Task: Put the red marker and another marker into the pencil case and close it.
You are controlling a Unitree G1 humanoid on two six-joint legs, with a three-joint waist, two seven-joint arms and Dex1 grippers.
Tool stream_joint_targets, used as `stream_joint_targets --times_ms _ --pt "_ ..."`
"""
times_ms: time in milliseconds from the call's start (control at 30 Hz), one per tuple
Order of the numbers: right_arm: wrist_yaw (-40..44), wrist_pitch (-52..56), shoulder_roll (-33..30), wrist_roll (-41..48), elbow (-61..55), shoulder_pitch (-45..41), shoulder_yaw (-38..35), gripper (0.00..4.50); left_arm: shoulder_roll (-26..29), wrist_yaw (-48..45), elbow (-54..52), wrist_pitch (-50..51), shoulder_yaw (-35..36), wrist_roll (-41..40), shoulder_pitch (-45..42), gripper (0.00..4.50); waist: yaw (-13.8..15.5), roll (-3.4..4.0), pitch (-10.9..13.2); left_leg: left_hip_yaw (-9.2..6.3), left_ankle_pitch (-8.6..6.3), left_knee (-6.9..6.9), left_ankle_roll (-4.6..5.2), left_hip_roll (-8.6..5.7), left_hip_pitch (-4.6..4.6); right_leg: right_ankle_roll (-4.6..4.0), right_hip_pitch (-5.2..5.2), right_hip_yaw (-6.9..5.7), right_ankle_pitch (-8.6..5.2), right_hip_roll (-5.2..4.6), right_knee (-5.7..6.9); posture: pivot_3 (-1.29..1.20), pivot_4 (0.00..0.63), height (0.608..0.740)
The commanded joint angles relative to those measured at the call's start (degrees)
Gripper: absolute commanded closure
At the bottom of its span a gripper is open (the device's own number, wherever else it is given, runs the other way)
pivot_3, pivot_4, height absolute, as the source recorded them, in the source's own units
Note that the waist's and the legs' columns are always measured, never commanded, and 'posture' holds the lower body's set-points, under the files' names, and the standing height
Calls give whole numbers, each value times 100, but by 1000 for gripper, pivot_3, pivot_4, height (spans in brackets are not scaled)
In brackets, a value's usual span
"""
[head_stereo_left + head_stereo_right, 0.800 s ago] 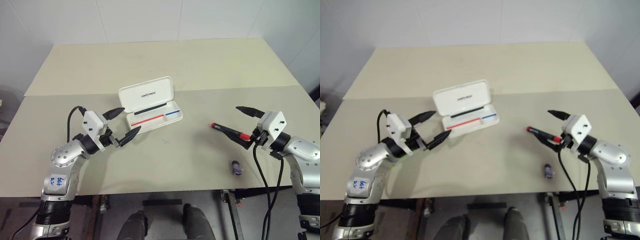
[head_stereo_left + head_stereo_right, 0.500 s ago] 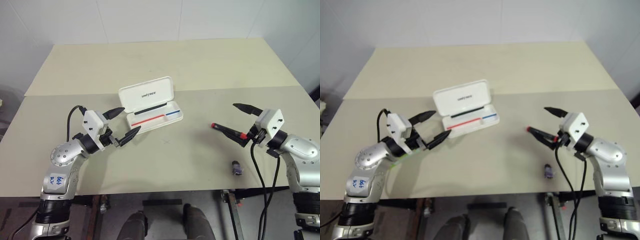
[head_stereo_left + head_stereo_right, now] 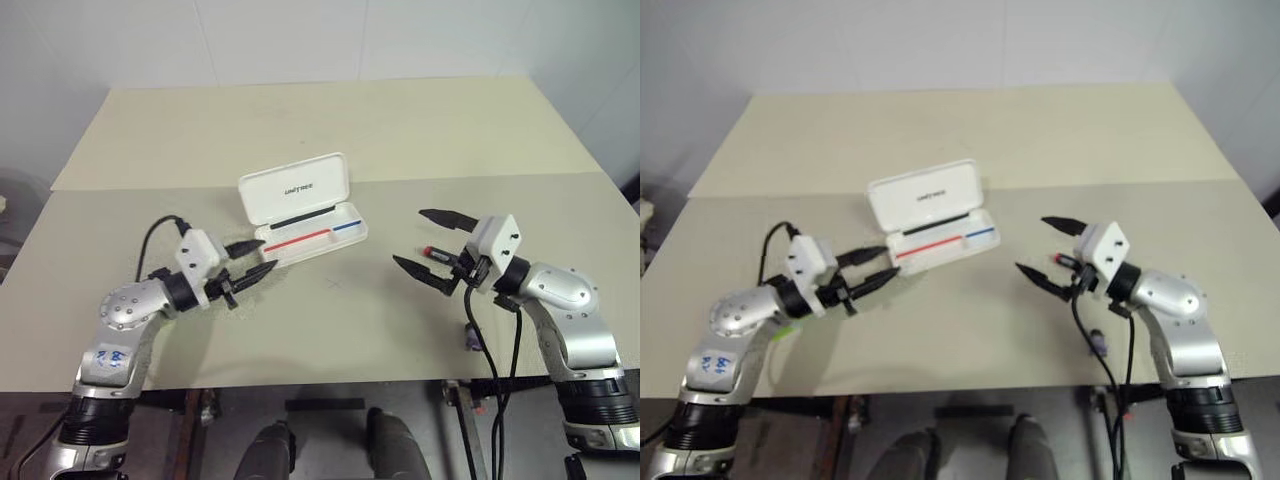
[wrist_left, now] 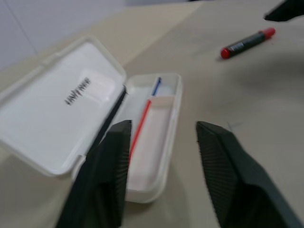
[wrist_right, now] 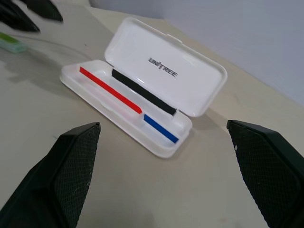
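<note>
beige table (image 3: 400, 130), white wall behind | L gripper (image 3: 252, 258) part spread, empty, near pencil case (image 3: 300, 210) | R gripper (image 3: 428, 240) wide, empty, over red marker (image 4: 247, 43)

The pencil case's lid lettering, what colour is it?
Dark, on the white lid; the right wrist view shows it best.

— What's on the table (image 3: 330, 130)?
— The pencil case (image 3: 303, 209), lid open, sits near the middle. The red marker (image 4: 247, 43) lies at about three o'clock from it, well apart. A light-green marker (image 5: 10, 43) rests off toward eight o'clock.
— Anything else?
— A small purple-grey stub (image 3: 470, 340) at five o'clock, near the front edge — alone.
</note>
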Motion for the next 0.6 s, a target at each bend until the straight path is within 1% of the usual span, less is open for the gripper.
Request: stream_joint_targets --times_ms 33,133,200,333,600 --pt "194 38 -52 133 -174 -159 48 0 -8 -30 181 150 -266 185 -391 2381 44 0 0 0 0 0 0 0 1 0 0 0 0 0 -2 0 150 740" --pt "381 79 -65 172 -121 -301 123 0 23 21 803 21 -722 797 -959 2381 90 0 0 1 0 1 0 -1 2 0 0 0 0 1 -2 0 150 740" --pt "471 91 -64 186 -96 -364 136 0 -1 104 1120 162 -798 945 -1238 2381 91 0 0 2 1 3 -1 -1 0 0 0 0 0 1 -1 0 150 740" --pt "510 106 -33 194 -98 -412 130 0 58 -52 1319 145 -821 999 -1334 2381 60 0 0 3 -1 -4 1 0 -4 2 -2 -1 1 3 -1 0 150 740" --pt "409 79 51 225 -321 -283 103 0 132 -541 1578 392 -1163 1197 -1500 2381 87 -2 1 4 0 -3 1 0 -10 2 -7 -1 1 3 0 0 150 740"
